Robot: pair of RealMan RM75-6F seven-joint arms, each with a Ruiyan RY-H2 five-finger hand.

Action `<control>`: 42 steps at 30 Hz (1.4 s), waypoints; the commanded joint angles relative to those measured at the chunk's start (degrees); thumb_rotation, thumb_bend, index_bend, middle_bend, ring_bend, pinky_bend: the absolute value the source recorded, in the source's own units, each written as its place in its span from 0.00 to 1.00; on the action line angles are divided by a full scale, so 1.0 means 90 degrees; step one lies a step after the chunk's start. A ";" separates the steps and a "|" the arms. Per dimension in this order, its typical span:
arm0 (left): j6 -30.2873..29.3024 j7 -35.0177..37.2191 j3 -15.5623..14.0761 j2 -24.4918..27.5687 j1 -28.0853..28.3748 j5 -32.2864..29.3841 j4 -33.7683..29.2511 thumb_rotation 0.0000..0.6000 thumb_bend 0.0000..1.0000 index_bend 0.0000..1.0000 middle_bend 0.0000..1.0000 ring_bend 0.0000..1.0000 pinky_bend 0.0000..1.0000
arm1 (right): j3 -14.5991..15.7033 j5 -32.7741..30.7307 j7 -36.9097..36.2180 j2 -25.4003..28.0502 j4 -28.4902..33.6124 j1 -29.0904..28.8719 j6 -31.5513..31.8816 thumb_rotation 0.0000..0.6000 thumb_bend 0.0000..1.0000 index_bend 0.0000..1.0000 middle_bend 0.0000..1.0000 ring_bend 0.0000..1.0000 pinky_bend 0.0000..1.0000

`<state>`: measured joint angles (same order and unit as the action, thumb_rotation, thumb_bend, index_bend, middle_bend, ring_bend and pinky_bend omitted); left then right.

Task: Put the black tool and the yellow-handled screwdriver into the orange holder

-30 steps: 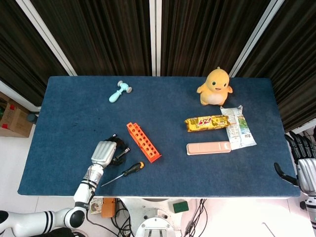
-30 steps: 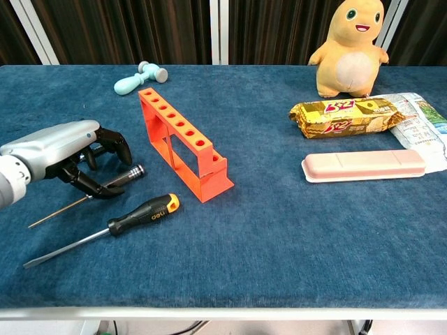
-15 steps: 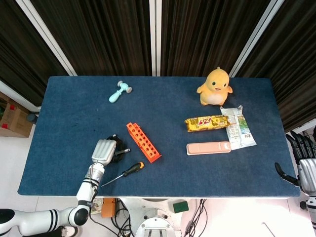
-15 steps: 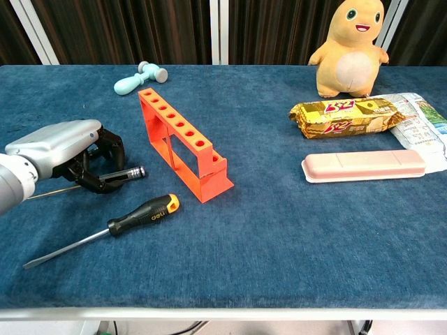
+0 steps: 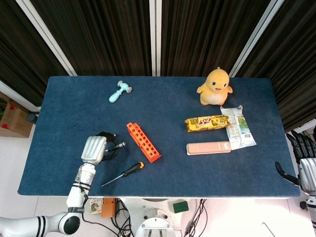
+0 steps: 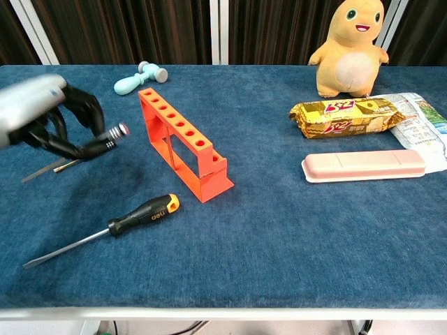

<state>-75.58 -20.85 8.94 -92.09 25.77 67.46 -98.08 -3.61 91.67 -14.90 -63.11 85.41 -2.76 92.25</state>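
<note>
My left hand [image 5: 95, 149] [image 6: 42, 112] grips the black tool [image 6: 101, 139], a thin dark handle with a metal shaft sticking out behind, and holds it lifted above the cloth, left of the orange holder [image 5: 143, 141] [image 6: 183, 144]. The holder is a long rack with a row of round holes along its top. The yellow-handled screwdriver [image 5: 126, 172] [image 6: 119, 223] lies flat on the table in front of the holder, shaft pointing to the left front. My right hand [image 5: 305, 168] hangs open beyond the table's right edge.
A blue toy hammer [image 5: 120, 91] lies at the back left. A yellow plush [image 5: 215, 87], a snack bar [image 5: 206, 122], a paper packet [image 5: 238, 127] and a pink case [image 5: 208, 147] occupy the right half of the blue table [image 5: 163, 106].
My left hand has risen off the cloth and drawn back to the left with the black tool in its grip. The screwdriver, the holder and the right hand have not moved.
</note>
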 commanded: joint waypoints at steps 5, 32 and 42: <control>-0.1081 0.2465 0.0746 0.0291 -0.0574 0.0700 -0.0507 0.91 0.37 0.58 0.46 0.35 0.46 | 0.0016 0.0054 -0.0022 -0.0005 0.0005 0.0014 0.0051 1.00 0.33 0.00 0.00 0.00 0.00; 0.0337 0.5830 0.1388 -0.0575 0.0355 0.0596 -0.0266 1.00 0.37 0.57 0.35 0.27 0.40 | -0.0003 -0.0046 0.0045 -0.0030 -0.0020 -0.0063 -0.0131 1.00 0.33 0.00 0.00 0.00 0.00; 0.0416 0.5884 0.1365 -0.0946 0.0493 0.0517 0.0073 1.00 0.37 0.58 0.36 0.27 0.40 | 0.0002 -0.0027 -0.0058 -0.0002 -0.0050 -0.0058 -0.0107 1.00 0.33 0.00 0.00 0.00 0.00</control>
<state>-71.87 32.06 21.21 -100.48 30.16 72.24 -97.51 -3.57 91.43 -15.40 -63.15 84.98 -3.28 91.27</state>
